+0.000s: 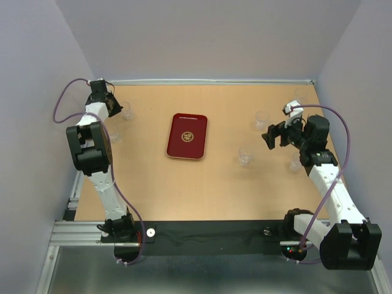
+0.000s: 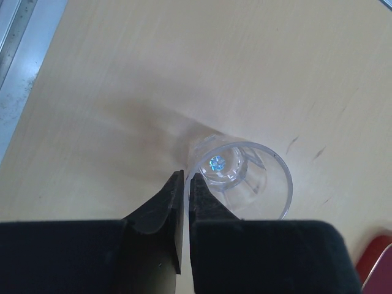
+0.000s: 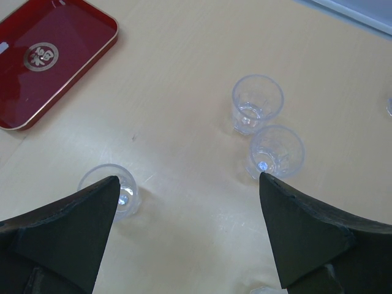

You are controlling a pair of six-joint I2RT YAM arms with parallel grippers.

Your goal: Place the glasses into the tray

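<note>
The tray (image 1: 178, 146) lay bare at the middle of the tabletop (image 1: 208, 184), so none of the glasses (image 1: 262, 119) was placed yet. The left gripper (image 2: 185, 179) was pinched narrow on the wall of one glass (image 2: 248, 177) near the far left corner; the right gripper (image 3: 188, 179) hung wide, holding nothing, above others. Pale wood, plain greyish walls (image 1: 214, 37)

- Tray (image 3: 79, 30), upper left of the right wrist view: round gold emblem (image 3: 41, 56) holding a character-like sign, too blurred to read.
- Nothing else legible.
</note>
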